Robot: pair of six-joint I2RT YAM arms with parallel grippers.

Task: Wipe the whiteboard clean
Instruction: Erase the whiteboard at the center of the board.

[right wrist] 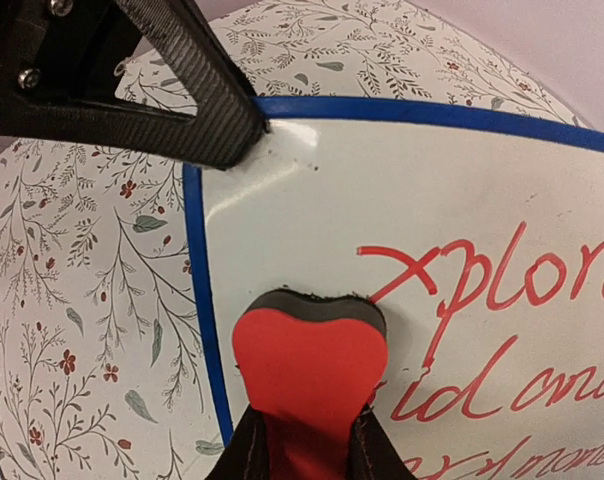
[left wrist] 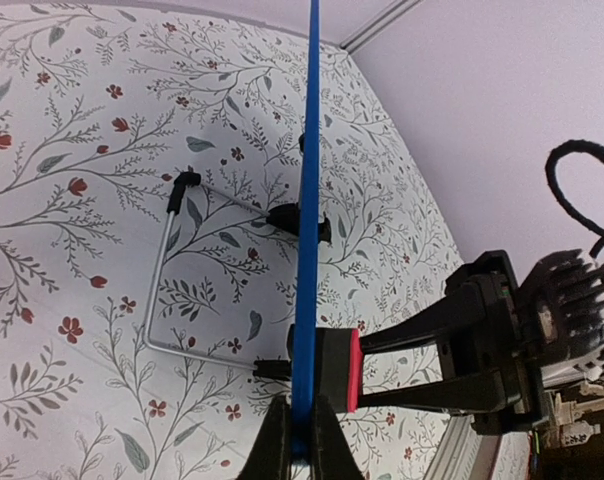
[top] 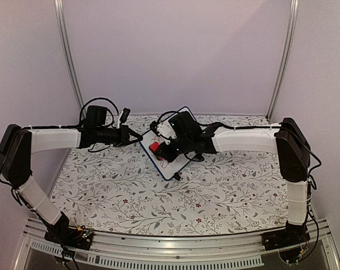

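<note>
The board (top: 169,166) stands at the far middle of the table (top: 130,191), turned on a diagonal and propped on a wire stand (left wrist: 157,270) behind it, the stand's black feet on the floral cloth. The left gripper (left wrist: 302,445) is pinched onto the blue frame, one finger on either side of the thin edge, which the left wrist view shows as a single blue line. In the right wrist view a dark left finger (right wrist: 197,90) lies over the frame by the rounded corner. The right gripper (right wrist: 307,445) pinches the red eraser (right wrist: 307,370), whose sides bulge out above the fingers. Its dark pad is flat against the white face, on the side away from the stand. The eraser sits just inside the board's blue side edge, touching the first stroke of the red writing (right wrist: 482,290). The writing runs in several lines away from it, out of that frame. White surface shows between the eraser and the corner above it. A broad stretch of cloth lies between the board and the near rail, and more on either side under the two arms
</note>
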